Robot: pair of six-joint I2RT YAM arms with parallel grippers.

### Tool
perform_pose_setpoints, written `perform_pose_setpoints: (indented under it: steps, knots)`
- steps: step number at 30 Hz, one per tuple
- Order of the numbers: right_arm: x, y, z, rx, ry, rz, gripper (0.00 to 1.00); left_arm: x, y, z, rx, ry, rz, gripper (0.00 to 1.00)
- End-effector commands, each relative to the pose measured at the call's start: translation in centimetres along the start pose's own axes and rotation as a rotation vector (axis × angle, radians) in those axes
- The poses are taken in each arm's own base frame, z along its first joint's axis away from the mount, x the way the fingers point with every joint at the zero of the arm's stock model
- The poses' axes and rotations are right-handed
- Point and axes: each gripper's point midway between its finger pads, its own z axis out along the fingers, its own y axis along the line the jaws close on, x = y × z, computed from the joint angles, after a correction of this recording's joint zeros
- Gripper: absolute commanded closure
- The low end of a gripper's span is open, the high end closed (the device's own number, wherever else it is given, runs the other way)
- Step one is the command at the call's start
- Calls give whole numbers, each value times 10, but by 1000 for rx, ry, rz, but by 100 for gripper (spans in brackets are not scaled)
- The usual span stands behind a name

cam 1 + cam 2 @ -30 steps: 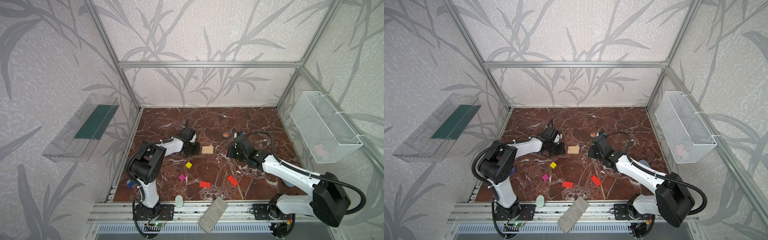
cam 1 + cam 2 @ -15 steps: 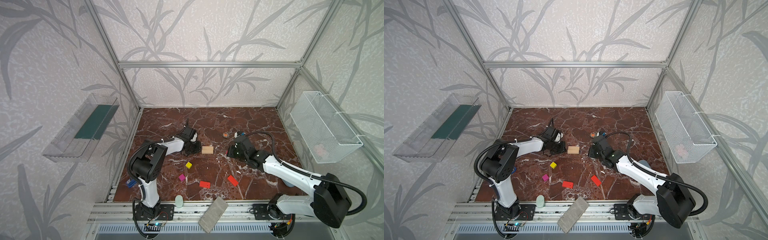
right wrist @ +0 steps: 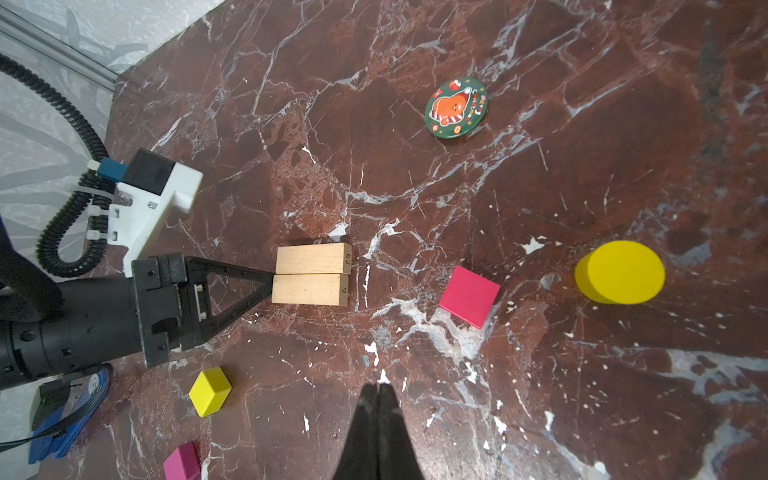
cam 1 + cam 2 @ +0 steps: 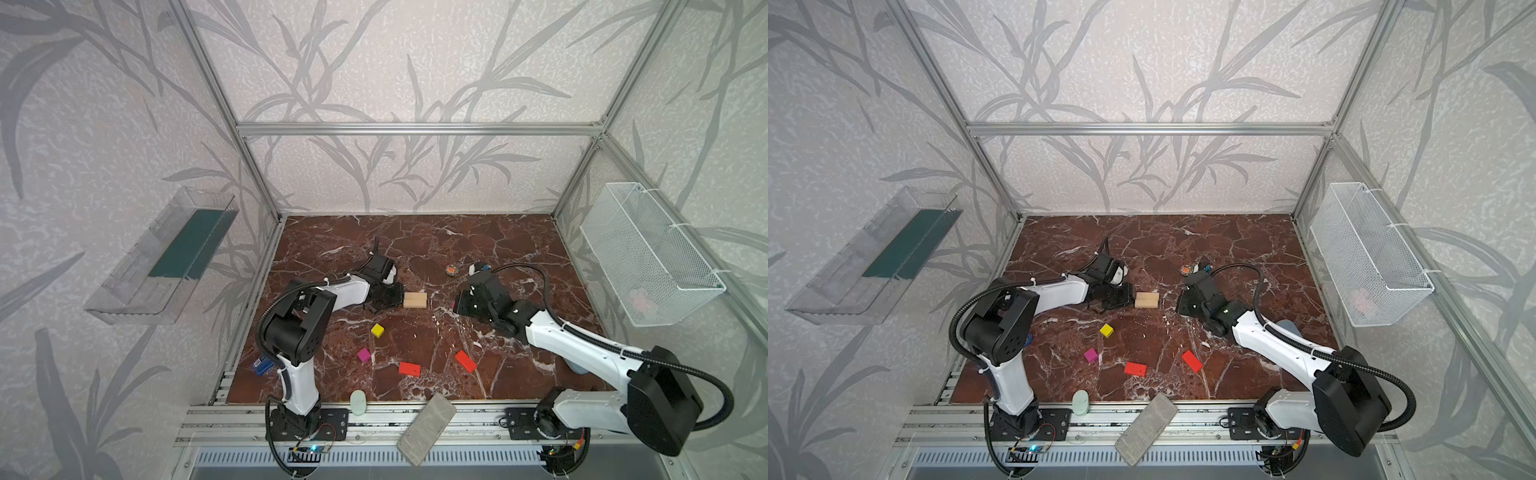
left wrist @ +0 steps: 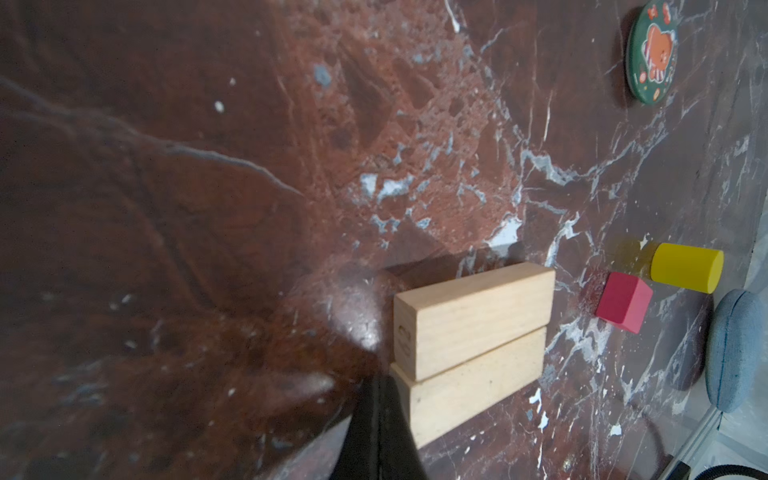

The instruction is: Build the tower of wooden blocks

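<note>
1. Left gripper [image 3: 272,279]: closed on nothing, tip against the end of the two tan bars [image 3: 311,274], right at their seam.
2. Right gripper [image 3: 378,388]: closed as well, empty, on the other side of the bars and clear of them.
3. Bars: flat on the counter [image 4: 415,249], side by side, long faces touching, ends nearly flush.
4. Just past the bars' far end: a magenta cube [image 3: 469,297], apart from them; farther the same way, a yellow cylinder [image 3: 621,272] on its end.
5. In front of the bars and a little left, in a top view: a yellow cube [image 4: 377,330], then a second magenta cube [image 4: 363,354].
6. Well in front of the bars: two red flats [image 4: 409,368] [image 4: 465,360], apart, each lying flat.
7. Behind the bars, to the right: a green badge [image 3: 456,108].
</note>
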Motion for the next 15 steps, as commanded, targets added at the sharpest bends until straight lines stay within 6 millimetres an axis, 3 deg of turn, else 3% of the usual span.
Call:
perform_pose_setpoints:
  steps: [1,15]
  knots:
    - [-1,-2,1,-5,-11,10,100,8,7,9,-31,38,-18,100]
    - [1,-2,3,-7,-3,15,100,9,8,10,-42,42,-17,100]
